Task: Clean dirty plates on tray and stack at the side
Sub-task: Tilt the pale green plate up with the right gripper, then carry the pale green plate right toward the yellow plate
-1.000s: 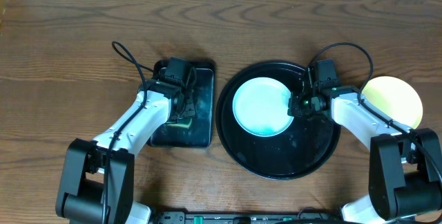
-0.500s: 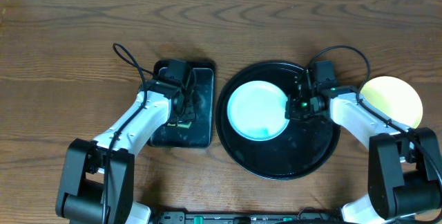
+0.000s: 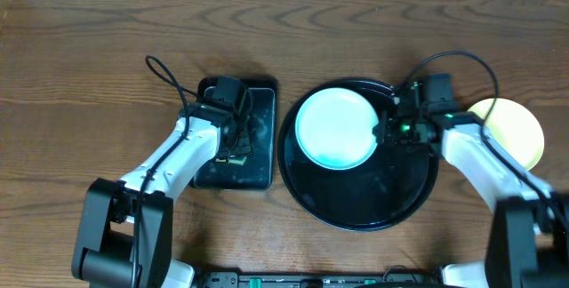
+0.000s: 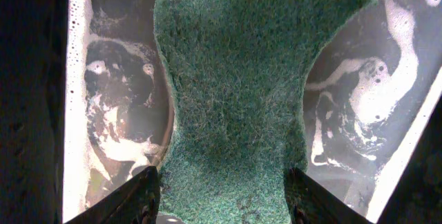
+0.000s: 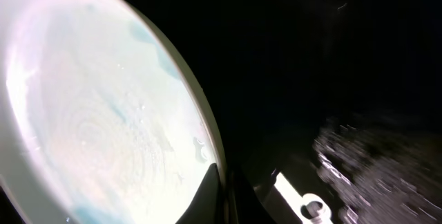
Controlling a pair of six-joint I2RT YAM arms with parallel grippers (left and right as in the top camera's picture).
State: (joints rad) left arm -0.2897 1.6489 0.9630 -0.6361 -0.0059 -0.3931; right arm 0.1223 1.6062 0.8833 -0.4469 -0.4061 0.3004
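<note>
the right tool [image 5: 224, 191] is pressed together on the right rim of a pale mint plate [image 3: 336, 130], which is held up over the far part of the round black tray [image 3: 373, 201], right of the worktop's [image 3: 89, 57] middle. a pale yellow plate [image 3: 517, 128] lies beside the tray, toward the right edge. the left tool [image 4: 222, 186] pinches a green sponge [image 4: 235, 79] over the foamy small rectangular tray [image 3: 263, 137]

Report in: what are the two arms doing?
Left gripper squeezing green sponge. Right gripper shut on rim of pale plate, lifted above black tray. Nothing blocking.
</note>
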